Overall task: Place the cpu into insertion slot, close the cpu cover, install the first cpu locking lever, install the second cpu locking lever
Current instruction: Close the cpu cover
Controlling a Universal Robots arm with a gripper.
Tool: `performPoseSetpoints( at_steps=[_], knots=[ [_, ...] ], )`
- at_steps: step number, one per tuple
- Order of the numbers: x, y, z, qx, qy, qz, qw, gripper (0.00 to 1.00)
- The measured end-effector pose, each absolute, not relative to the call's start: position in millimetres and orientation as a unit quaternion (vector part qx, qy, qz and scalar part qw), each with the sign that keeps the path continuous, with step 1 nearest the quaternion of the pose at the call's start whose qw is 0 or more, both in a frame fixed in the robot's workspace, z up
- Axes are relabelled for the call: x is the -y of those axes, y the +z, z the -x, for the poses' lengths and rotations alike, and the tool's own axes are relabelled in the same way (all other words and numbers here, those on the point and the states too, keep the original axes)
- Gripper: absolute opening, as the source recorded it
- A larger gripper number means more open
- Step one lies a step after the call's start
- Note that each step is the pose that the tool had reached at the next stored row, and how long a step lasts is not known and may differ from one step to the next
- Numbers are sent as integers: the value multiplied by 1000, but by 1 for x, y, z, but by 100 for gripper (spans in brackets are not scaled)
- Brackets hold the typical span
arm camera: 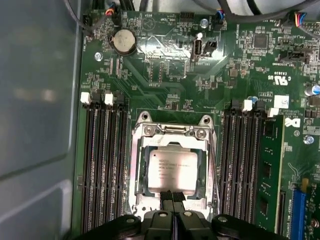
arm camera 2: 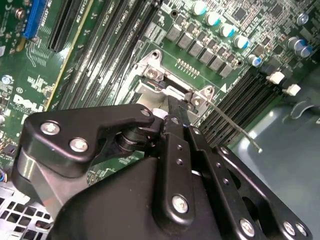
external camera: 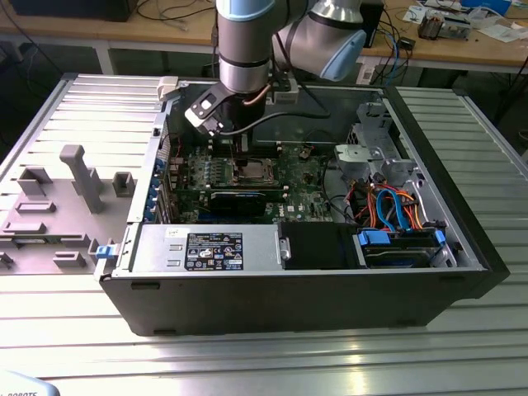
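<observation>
In the first wrist view the cpu (arm camera: 172,167), a silver-grey square chip, lies in the insertion slot (arm camera: 134,200) on the green board. The cpu cover (arm camera: 172,141), a silver frame, lies flat around the chip. My gripper (arm camera: 173,196) has its two black fingers pressed together, and their tips rest at the cover's near edge. The second wrist view shows the fingers (arm camera 2: 176,130) down at the middle of the slot's edge. A thin wire locking lever (arm camera 2: 235,127) sticks out sideways from that edge. In the exterior view the gripper (external camera: 242,158) hangs over the slot (external camera: 252,172) inside the open computer case.
Long black memory slots (arm camera: 102,165) flank the socket on both sides. A round coin battery (arm camera: 123,41) sits further along the board. The case holds a power supply (external camera: 210,250), drive cage (external camera: 371,157) and coloured cables (external camera: 392,206). Grey fixtures (external camera: 78,177) stand at the exterior view's left.
</observation>
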State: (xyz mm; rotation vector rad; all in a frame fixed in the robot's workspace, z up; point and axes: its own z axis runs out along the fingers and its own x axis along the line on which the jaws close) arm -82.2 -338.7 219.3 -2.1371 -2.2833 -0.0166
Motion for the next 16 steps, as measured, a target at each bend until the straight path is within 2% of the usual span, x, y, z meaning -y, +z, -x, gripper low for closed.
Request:
performPoseSetpoints(
  at_steps=[8,16],
  knots=[
    [339,204,85,730,-4,683,8,11],
    [339,212,85,730,-4,683,7,11]
  ],
)
